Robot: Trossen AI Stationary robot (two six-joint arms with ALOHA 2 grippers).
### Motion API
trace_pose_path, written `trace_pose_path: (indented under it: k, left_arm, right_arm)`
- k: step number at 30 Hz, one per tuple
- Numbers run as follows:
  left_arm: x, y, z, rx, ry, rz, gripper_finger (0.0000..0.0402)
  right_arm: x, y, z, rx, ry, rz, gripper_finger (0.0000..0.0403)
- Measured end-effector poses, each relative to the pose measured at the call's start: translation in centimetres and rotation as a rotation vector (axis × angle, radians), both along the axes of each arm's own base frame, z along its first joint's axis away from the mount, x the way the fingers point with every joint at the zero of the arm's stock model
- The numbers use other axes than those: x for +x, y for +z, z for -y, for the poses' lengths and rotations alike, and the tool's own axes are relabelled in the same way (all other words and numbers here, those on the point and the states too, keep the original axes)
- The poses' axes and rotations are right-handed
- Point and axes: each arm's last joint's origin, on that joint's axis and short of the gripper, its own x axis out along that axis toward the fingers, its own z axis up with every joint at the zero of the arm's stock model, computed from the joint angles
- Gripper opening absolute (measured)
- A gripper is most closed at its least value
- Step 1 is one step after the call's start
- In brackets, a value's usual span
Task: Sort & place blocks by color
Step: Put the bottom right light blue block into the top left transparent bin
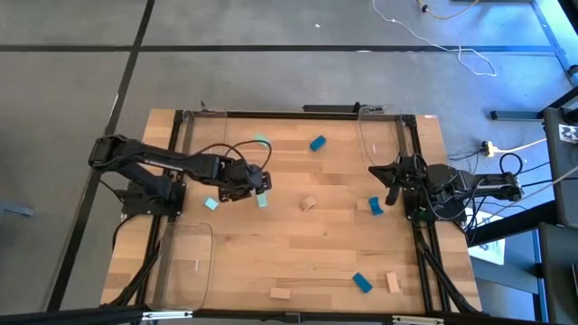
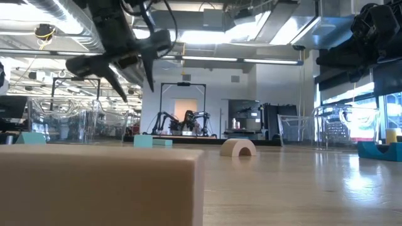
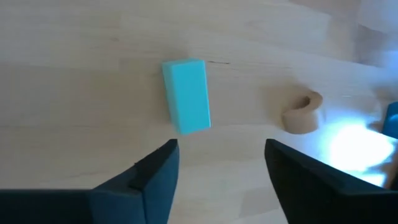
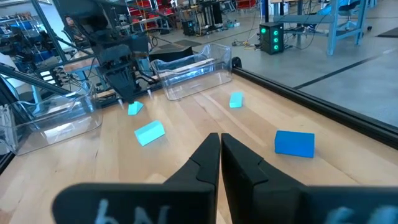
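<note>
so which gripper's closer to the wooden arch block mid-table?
Left. The left gripper hangs open just left of the arch block, over a mint block. The right gripper sits shut farther off at the right edge.

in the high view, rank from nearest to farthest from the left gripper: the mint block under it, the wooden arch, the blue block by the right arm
1. Mint block, just below the open left gripper.
2. Wooden arch, mid-table, toward the right.
3. Blue block, far side, beside the right gripper.
</note>
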Motion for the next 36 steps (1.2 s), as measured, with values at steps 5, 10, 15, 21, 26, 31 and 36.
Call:
trace_pose_path:
  k: [5, 10, 15, 21, 26, 31, 36]
  left_arm:
    - [1.6, -1.6, 0.0, -0.011, 0.020, 0.012, 0.0238]
    - [2.7, -3.6, -0.1, -0.035, 0.045, -0.027, 0.0239]
    - [3.1, -5.0, -0.1, -0.061, 0.088, -0.068, 0.0237]
    - [3.5, -5.7, -0.2, -0.051, 0.102, -0.080, 0.0236]
    - [3.6, -6.7, -0.6, -0.059, 0.136, -0.121, 0.0236]
    - [3.9, -7.9, -0.9, -0.051, 0.133, -0.156, 0.0236]
    - [4.1, -8.4, -1.0, -0.046, 0.114, -0.171, 0.0236]
  right_arm:
    - [0.0, 0.0, 0.0, 0.000, 0.000, 0.000, 0.0018]
    - [0.0, 0.0, 0.0, 0.000, 0.000, 0.000, 0.0018]
    - [0.0, 0.0, 0.0, 0.000, 0.000, 0.000, 0.0018]
    - [0.0, 0.0, 0.0, 0.000, 0.000, 0.001, 0.0018]
    - [0.0, 0.0, 0.0, 0.000, 0.000, 0.002, 0.0018]
    - [0.0, 0.0, 0.0, 0.000, 0.000, 0.002, 0.0018]
    - [0.0, 0.0, 0.0, 0.000, 0.000, 0.001, 0.0018]
